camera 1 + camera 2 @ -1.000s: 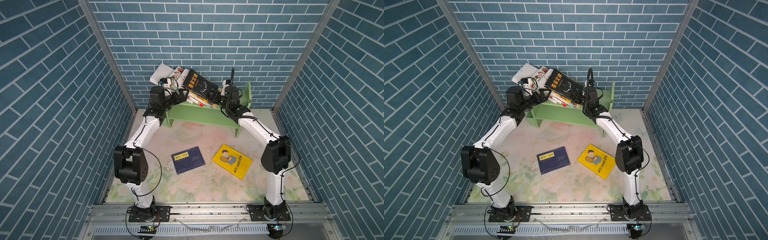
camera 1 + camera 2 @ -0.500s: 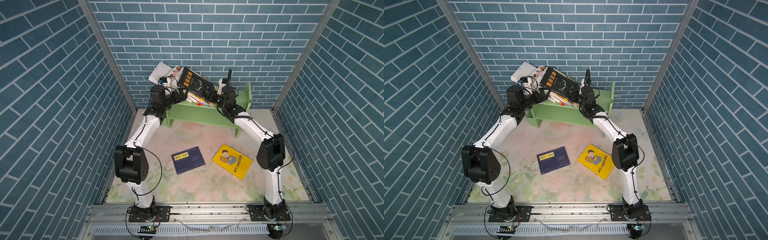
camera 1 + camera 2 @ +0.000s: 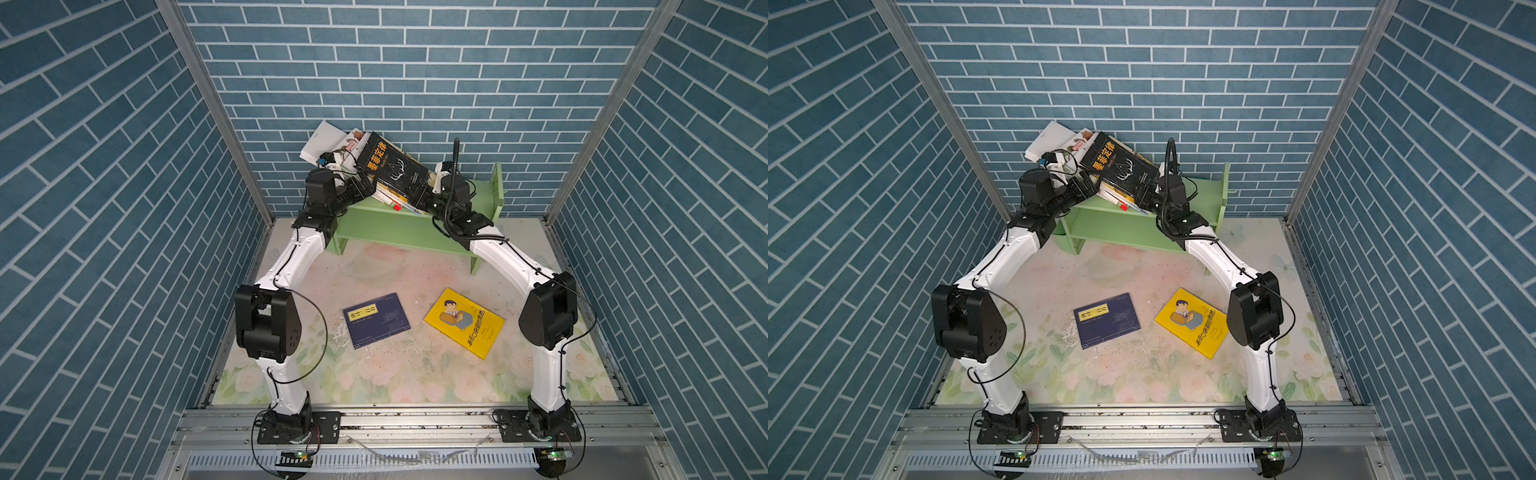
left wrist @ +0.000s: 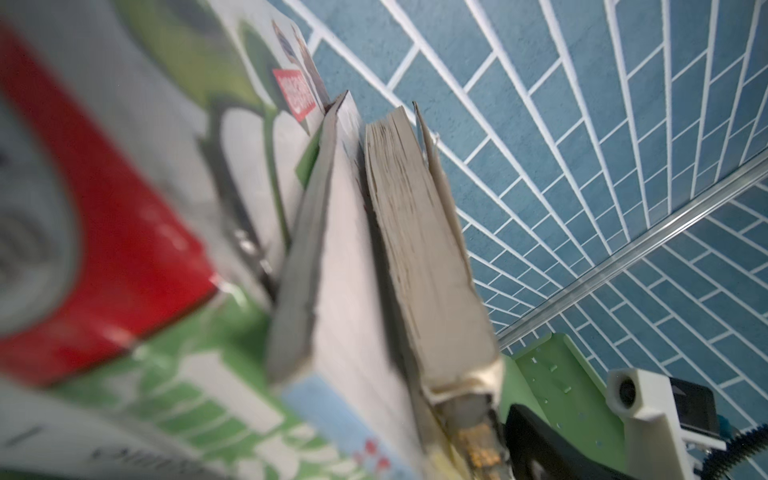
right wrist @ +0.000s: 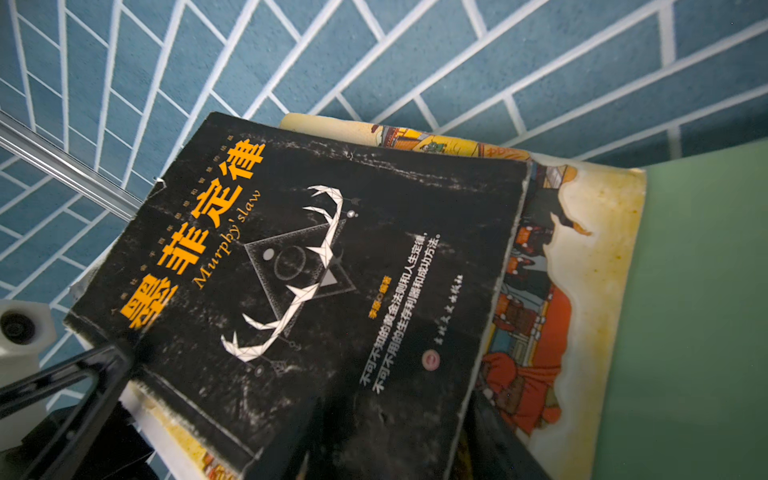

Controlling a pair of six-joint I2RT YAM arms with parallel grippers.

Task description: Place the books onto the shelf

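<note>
Your left end effector (image 3: 365,189), jaws spread wide, sits against the leaning stack (image 3: 390,196) on the shelf (image 3: 399,226) at the worktop's (image 3: 386,266) back edge. The black book (image 3: 392,166) tilts on top. Your right end effector (image 3: 419,195) meets its low end; gripping or not, I can't tell. Ease off unevenly and that stack likely slides off. The navy book (image 3: 376,320) and yellow book (image 3: 464,322) lie mid-worktop on the floral print, with brick-patterned walls (image 3: 415,62) close round.
</note>
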